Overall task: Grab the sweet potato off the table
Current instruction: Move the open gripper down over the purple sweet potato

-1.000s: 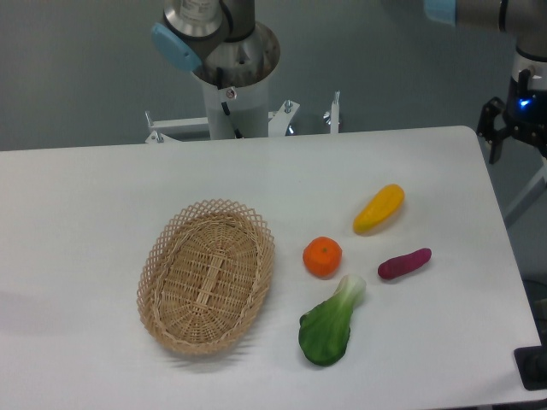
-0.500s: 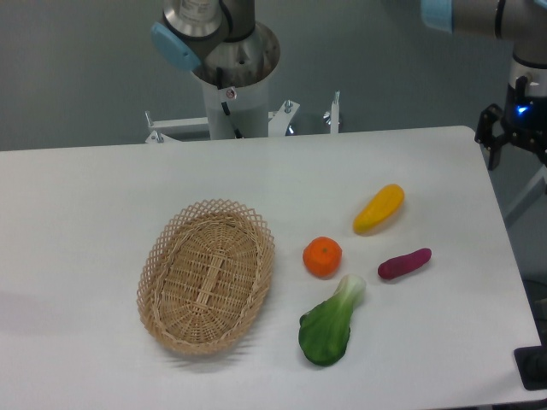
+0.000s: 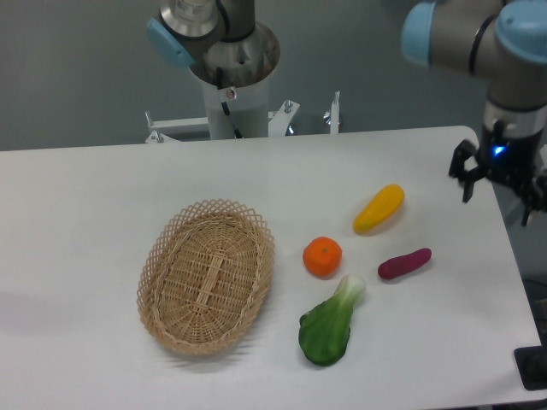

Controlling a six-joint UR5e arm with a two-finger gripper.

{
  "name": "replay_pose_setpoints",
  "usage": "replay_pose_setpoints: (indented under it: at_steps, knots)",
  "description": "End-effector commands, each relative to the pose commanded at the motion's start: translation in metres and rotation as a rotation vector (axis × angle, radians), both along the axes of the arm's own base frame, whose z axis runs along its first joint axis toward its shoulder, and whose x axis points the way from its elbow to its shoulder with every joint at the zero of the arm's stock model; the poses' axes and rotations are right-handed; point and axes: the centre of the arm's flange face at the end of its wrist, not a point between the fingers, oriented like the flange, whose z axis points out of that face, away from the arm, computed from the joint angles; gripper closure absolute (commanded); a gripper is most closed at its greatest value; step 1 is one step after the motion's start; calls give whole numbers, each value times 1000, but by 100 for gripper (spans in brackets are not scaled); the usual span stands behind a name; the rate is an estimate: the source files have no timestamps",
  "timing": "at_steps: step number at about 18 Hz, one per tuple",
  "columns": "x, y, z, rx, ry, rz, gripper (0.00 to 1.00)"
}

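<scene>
**Hovering at right table edge, nothing gripped**

Lying nearest the front: green leafy vegetable, wicker basket to its left. Just behind, round orange fruit; sweet potato to its right, flat on the table, untouched. Further back, yellow vegetable. Farthest: gripper above the right edge, fingers spread apart, well clear of the sweet potato.
</scene>
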Motion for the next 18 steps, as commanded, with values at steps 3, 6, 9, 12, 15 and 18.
replay_pose_setpoints:
  at_steps: [3,6,9,12,15,18]
  knots:
    - [0,18,-34,9,-45,37,0]
    - [3,27,-68,-21,-83,16,0]
    - [4,25,-97,-52,-113,-18,0]
    - [10,20,-118,-90,-132,-73,0]
    - [19,12,-132,-148,-134,-120,0]
    - [26,10,-143,-151,-134,-123,0]
